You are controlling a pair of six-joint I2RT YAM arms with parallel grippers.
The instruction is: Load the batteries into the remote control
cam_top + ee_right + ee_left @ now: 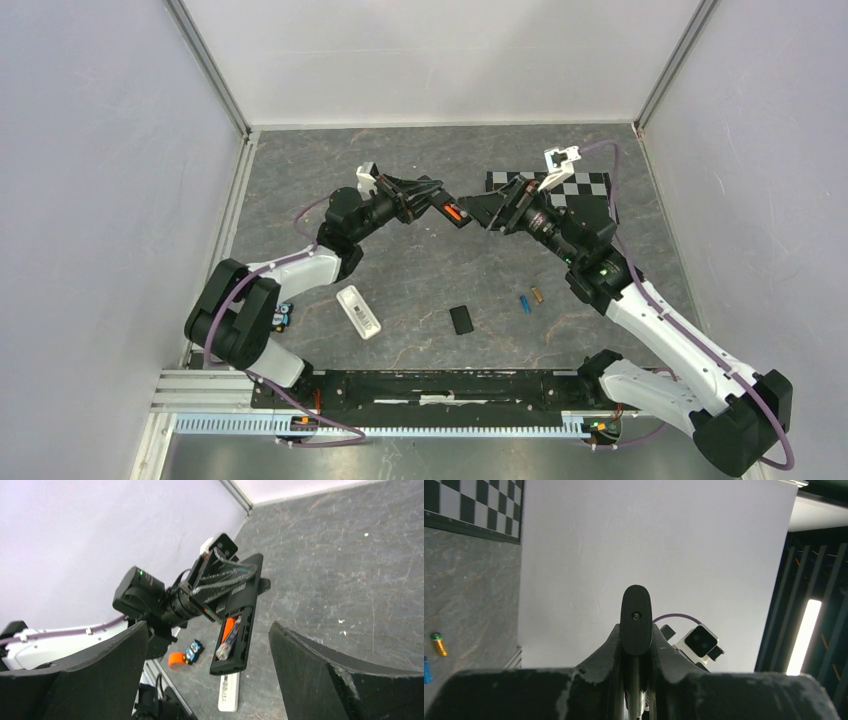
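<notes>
Lying loose, two batteries (523, 304); one orange battery (227, 629) inside black remote (235, 664)

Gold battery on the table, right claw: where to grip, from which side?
Probably its mid-body, from straight above. The gold battery lies flat on the table, so only its round sides are free; set the open right claw across its width, minding the blue battery close alongside.

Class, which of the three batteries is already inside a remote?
The orange battery, seated in the black remote; the blue battery and gold battery lie on the table.
</notes>
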